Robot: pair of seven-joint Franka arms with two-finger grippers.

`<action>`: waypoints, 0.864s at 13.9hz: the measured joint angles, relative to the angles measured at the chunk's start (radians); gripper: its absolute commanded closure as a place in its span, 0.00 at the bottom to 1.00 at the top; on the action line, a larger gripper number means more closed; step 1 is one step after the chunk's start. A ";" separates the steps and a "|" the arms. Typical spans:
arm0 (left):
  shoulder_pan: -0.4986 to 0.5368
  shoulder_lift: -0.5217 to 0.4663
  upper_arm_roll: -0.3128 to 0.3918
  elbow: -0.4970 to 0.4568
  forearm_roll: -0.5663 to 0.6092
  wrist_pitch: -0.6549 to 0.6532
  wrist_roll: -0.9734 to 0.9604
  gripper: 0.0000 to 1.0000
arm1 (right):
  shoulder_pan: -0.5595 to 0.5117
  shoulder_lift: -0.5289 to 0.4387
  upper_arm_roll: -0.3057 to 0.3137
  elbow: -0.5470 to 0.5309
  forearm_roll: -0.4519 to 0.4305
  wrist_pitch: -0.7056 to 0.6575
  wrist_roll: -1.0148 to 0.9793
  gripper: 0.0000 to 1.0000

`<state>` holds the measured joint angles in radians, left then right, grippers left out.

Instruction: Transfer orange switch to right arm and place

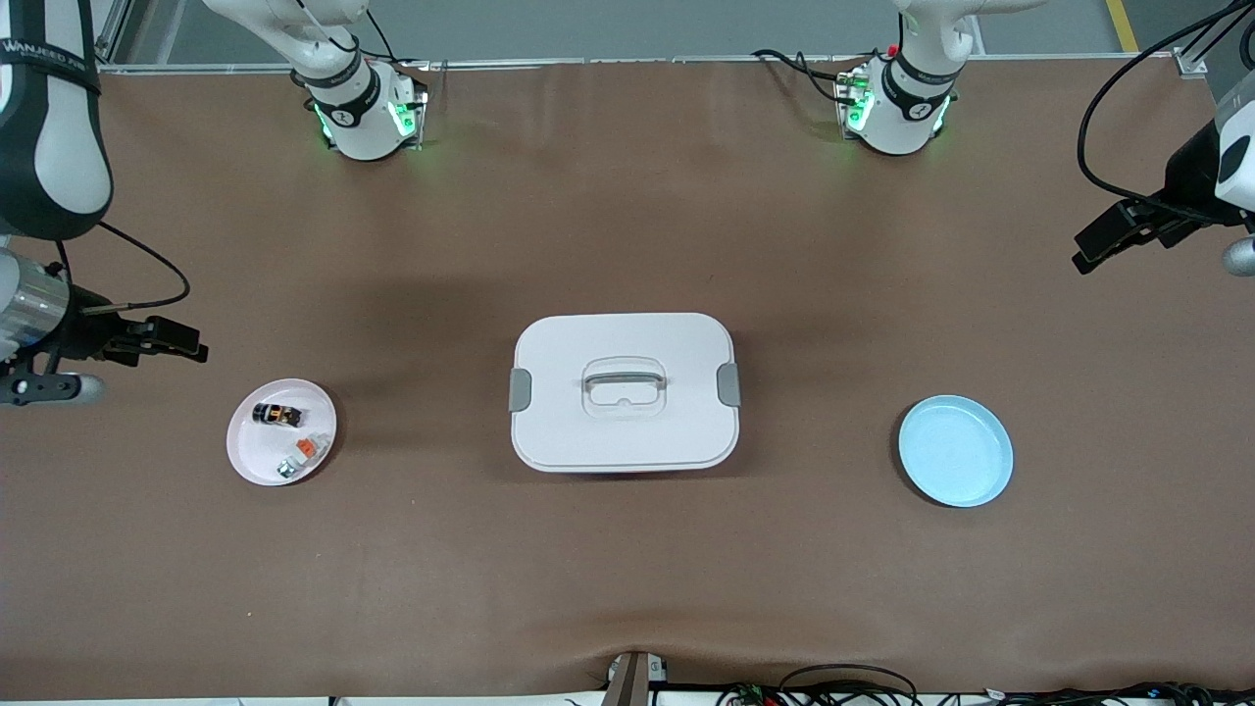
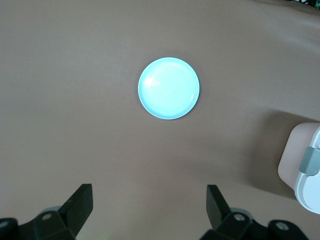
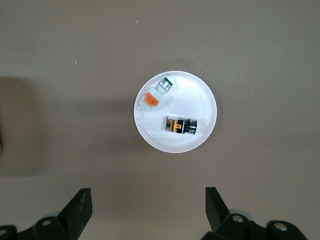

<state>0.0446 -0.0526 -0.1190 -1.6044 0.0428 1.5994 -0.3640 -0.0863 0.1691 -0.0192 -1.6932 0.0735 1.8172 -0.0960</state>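
The orange switch (image 1: 276,415), black with an orange part, lies in a small pale pink plate (image 1: 250,446) toward the right arm's end of the table. It also shows in the right wrist view (image 3: 180,125) on the plate (image 3: 200,100). My right gripper (image 1: 176,341) hangs open and empty high above the table beside that plate; its own view (image 3: 148,195) shows the jaws wide apart. My left gripper (image 1: 1103,240) is open and empty, up over the left arm's end of the table, jaws wide apart in its own view (image 2: 150,192).
A white-and-grey piece with an orange tab (image 1: 299,453) lies in the same plate, also in the right wrist view (image 3: 155,95). A white lidded box (image 1: 624,392) stands mid-table. A light blue plate (image 1: 956,451) lies toward the left arm's end, empty (image 2: 168,88).
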 measured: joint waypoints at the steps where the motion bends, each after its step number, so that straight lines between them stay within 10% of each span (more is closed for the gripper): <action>1: 0.000 0.000 0.000 0.000 0.000 0.000 0.000 0.00 | 0.008 0.000 0.000 0.012 0.000 -0.005 0.030 0.00; 12: 0.003 0.000 0.002 0.008 0.000 0.000 0.000 0.00 | 0.050 -0.051 -0.001 0.078 -0.005 -0.121 0.112 0.00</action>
<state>0.0473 -0.0529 -0.1172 -1.5960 0.0428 1.5994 -0.3640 -0.0366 0.1181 -0.0198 -1.6148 0.0686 1.6967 0.0160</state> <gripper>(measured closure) 0.000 0.000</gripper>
